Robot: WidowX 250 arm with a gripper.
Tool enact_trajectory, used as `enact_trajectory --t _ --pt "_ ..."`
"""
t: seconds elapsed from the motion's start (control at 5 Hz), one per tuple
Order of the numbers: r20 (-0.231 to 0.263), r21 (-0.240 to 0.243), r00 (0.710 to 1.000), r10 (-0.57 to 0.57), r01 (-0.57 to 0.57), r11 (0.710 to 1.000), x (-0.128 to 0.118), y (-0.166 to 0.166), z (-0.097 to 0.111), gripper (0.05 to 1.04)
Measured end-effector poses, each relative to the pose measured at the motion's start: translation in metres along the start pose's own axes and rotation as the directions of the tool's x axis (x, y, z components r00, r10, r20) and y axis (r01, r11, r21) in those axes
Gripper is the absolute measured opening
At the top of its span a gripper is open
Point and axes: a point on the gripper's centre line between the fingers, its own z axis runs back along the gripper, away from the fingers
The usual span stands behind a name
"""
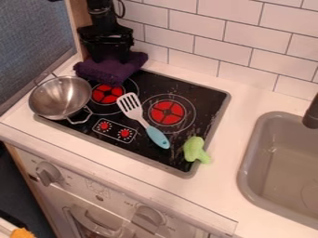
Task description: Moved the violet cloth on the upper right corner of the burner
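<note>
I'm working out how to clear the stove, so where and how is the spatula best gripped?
Probably by the middle of its blue handle, coming from straight above and closing across the handle's narrow width. The spatula lies flat and slantwise on the black stovetop, and the green toy sits apart from the handle.

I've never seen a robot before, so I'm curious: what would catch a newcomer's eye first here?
Probably the red burners on the black stovetop, with a light-green toy at its front right edge. Next come the shiny metal pan on the left and the blue-handled spatula across the middle. At the back left, the black gripper is down at a violet cloth.
</note>
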Motion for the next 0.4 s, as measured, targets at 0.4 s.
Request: enact_trajectory --t 0.4 --pt "-0.002 -0.029 1.000 -0.005 0.005 1.000 -0.0008 -0.0046 0.0007 1.000"
